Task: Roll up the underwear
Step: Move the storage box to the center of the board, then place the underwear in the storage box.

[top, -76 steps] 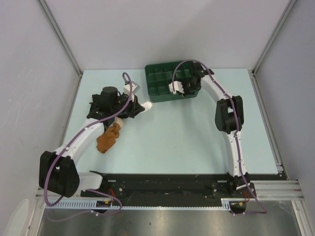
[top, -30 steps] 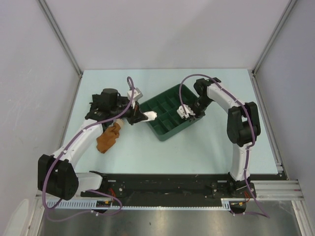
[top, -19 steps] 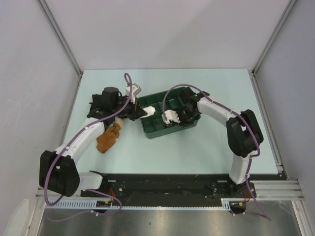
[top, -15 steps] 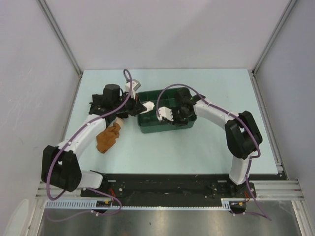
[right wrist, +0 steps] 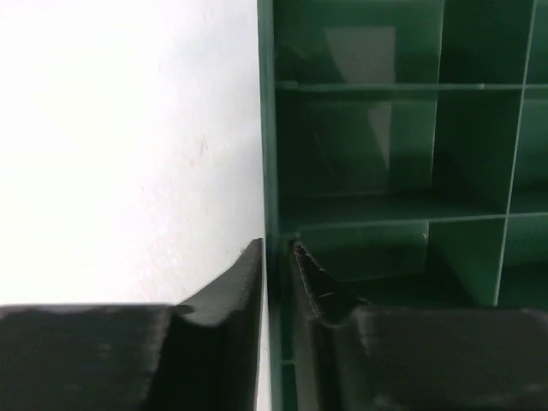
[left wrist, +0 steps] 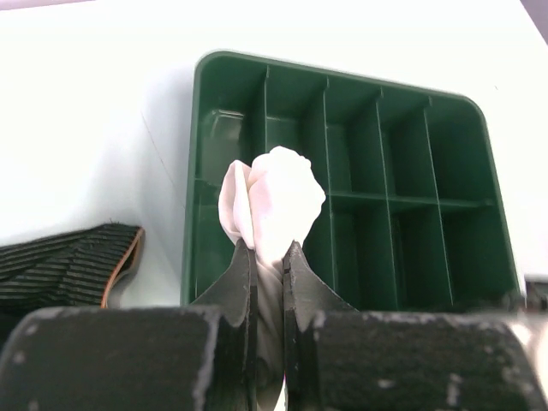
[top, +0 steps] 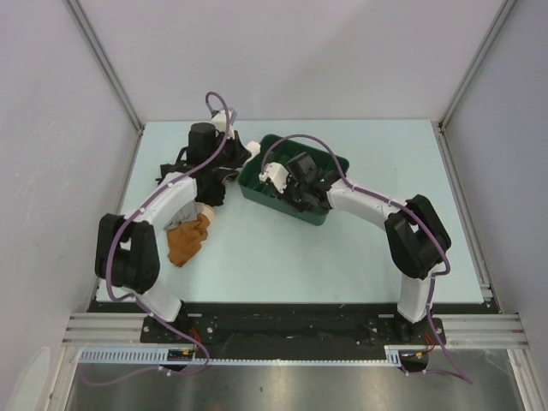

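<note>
The underwear (left wrist: 272,201) is a white rolled bundle pinched in my shut left gripper (left wrist: 268,253). It hangs above the left end compartments of the green compartment tray (left wrist: 199,171). In the top view the underwear (top: 253,150) and left gripper (top: 245,157) are at the tray's (top: 330,210) far left corner. My right gripper (right wrist: 278,248) is shut on the tray's side wall (right wrist: 265,128), one finger outside and one inside. In the top view the right gripper (top: 289,190) is over the tray's middle.
An orange-brown garment (top: 188,240) lies on the table near my left arm. A black striped garment (left wrist: 68,261) lies left of the tray, partly under the left arm (top: 184,171). The tray's visible compartments hold nothing.
My right gripper has dragged and turned the tray toward the front of the table. My left gripper, still holding the underwear, has moved farther back and now sits over the tray's left end.
</note>
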